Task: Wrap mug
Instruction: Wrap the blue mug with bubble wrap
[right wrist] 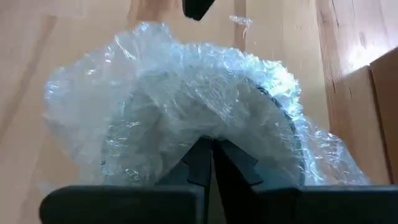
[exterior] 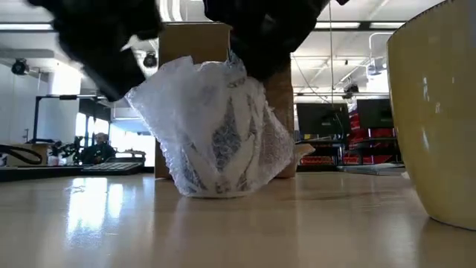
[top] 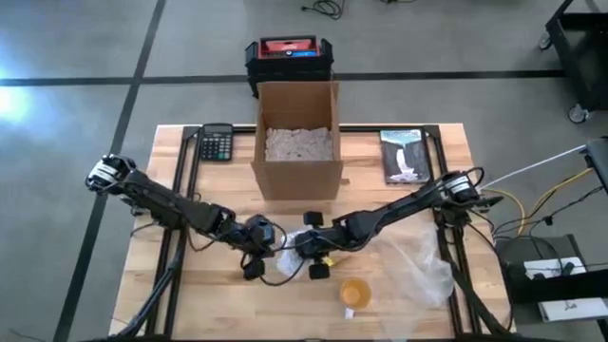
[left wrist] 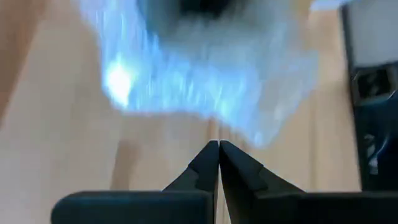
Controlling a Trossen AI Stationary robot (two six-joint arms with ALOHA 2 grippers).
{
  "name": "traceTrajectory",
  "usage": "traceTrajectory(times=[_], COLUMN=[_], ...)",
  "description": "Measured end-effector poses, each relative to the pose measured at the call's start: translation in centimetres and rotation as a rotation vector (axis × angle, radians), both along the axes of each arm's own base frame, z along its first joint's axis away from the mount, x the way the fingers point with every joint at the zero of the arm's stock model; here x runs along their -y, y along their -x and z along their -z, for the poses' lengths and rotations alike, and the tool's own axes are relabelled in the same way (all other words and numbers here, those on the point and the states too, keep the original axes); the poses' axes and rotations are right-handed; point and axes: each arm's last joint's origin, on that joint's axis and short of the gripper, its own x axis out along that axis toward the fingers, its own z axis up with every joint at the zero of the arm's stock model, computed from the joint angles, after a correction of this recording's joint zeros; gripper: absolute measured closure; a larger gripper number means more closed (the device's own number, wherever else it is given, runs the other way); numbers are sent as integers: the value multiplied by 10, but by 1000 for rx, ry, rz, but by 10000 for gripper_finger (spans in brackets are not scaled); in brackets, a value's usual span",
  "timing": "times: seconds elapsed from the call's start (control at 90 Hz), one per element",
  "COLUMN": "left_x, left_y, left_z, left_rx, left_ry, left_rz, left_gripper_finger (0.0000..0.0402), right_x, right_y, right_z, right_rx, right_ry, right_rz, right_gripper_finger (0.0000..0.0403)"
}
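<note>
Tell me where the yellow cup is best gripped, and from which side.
I would grip the yellow cup by its rim, coming from straight above. It stands upright with its mouth open, clear of the wrapped mug, and the loose plastic sheet lies on its right. I cannot see a handle.
</note>
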Motion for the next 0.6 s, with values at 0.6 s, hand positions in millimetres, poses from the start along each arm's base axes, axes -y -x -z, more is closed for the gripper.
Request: traceTrajectory(times=[0.6], left_x=[0], left_y=[-30], left_z=[-15], left_rx=[448], left_ry=[-142], left_rz=[-34], left_gripper_finger=[402], right_x=[-1], right_y=[-1], right_z=[0], right_rx=[20], right_ry=[-2], right_rz=[-8], right_gripper_finger=[396])
